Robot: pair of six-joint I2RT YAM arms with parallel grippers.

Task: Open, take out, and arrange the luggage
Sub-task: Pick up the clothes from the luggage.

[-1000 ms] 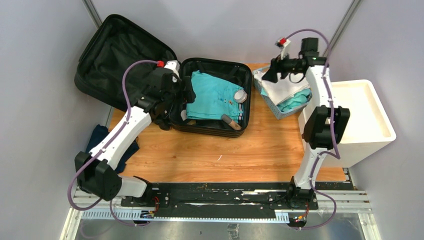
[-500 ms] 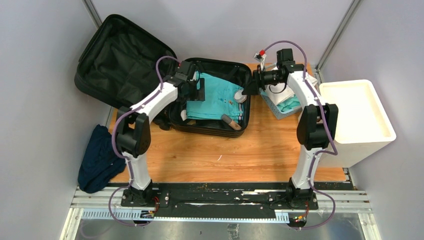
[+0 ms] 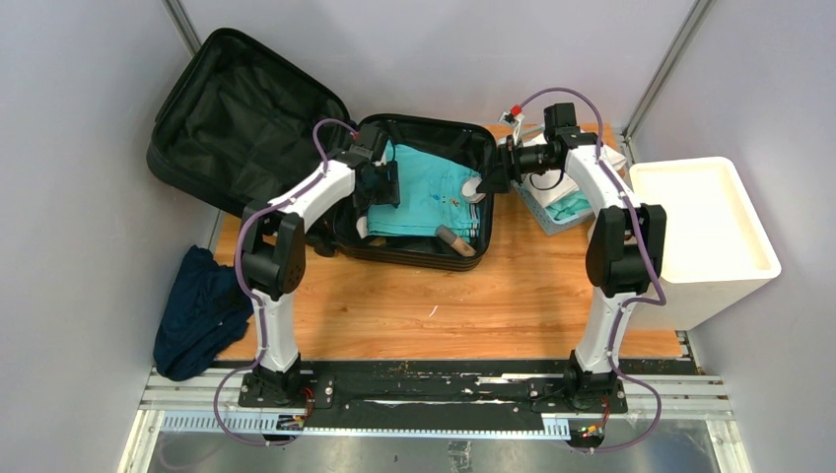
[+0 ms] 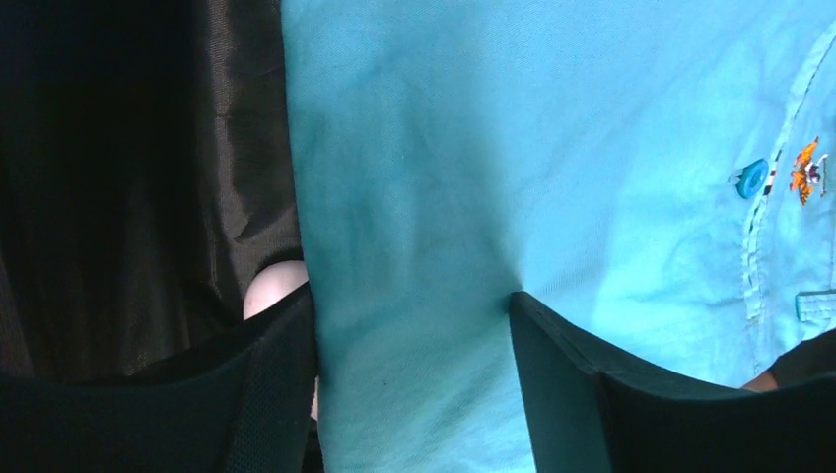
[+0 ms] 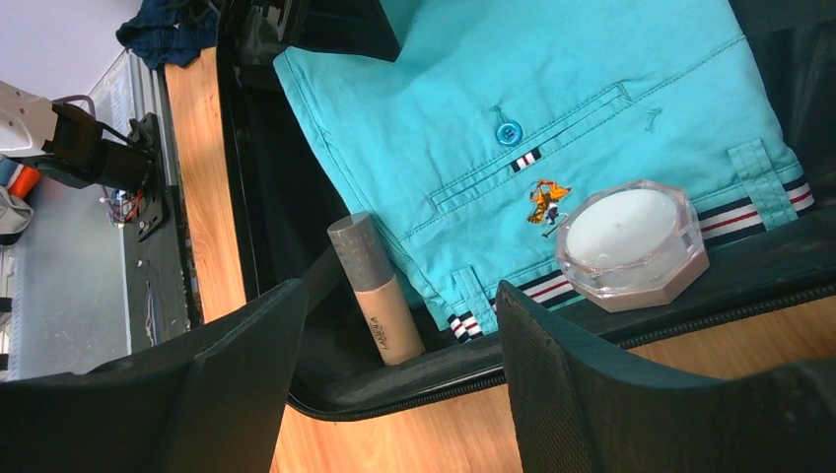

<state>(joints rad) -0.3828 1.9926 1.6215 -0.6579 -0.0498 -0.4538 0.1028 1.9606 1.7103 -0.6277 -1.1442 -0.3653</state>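
Note:
The luggage [image 3: 246, 108] lies open on the table, its lid thrown back to the far left and its base [image 3: 424, 252] in the middle. A folded teal garment [image 3: 429, 192] fills the base, with a clear jar [image 5: 631, 241] on its right edge and a beige tube [image 5: 380, 291] beside its near edge. My left gripper [image 3: 380, 187] is down on the garment's left part [image 4: 552, 148]. Its jaws stand apart astride a strip of the cloth, one finger at the edge. My right gripper [image 3: 493, 177] hangs open over the base's right rim, next to the jar, holding nothing.
A light-blue basket [image 3: 562, 202] with white and teal clothes sits right of the luggage, under my right arm. A white open-topped bin [image 3: 705, 236] stands at the far right. A dark blue garment [image 3: 202, 310] lies off the table's left edge. A small white thing [image 4: 274, 291] shows under my left finger.
My left gripper swung from the base's left rim onto the teal garment, and its jaws narrowed. My right gripper moved left from above the basket to the base's right rim.

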